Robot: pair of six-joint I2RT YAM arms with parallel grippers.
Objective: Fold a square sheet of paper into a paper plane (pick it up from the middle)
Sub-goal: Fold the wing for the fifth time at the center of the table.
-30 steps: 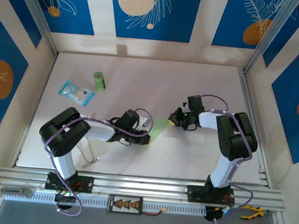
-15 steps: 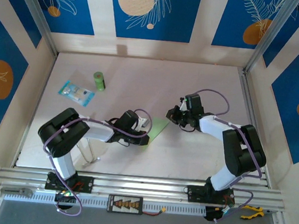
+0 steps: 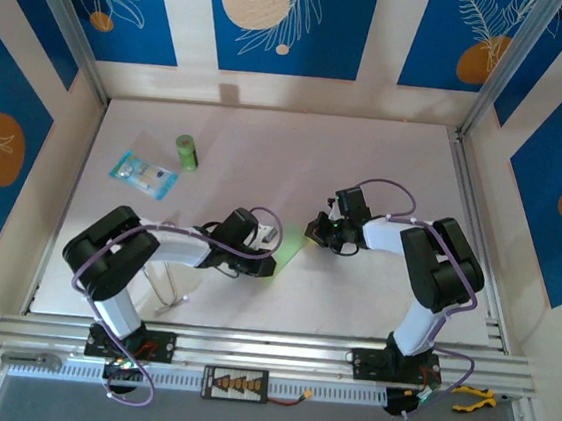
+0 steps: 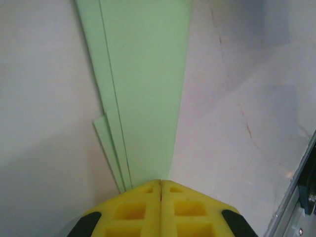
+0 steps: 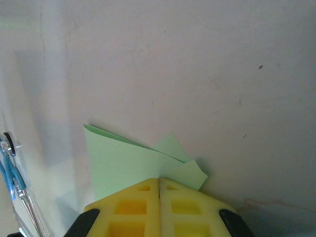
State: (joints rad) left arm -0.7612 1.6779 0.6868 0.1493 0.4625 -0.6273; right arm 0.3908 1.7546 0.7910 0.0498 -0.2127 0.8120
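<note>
Left gripper [image 4: 160, 183]: yellow fingers pressed together, tip on the near end of the pale-green paper [image 4: 148, 89]. Right gripper [image 5: 159, 181]: fingers likewise closed tight, tip on the opposite end. I cannot tell whether either pinches the paper or merely presses on it. The paper is folded in layers, narrow, and lies on the table [image 3: 367, 159] between the two grippers.

Folded paper [image 4: 143, 89]: thin, matt, smooth, with crisp creases. Table [image 4: 237, 74]: matt, pale, faintly scuffed. Left gripper [image 4: 160, 183]: matt yellow moulded plastic.
</note>
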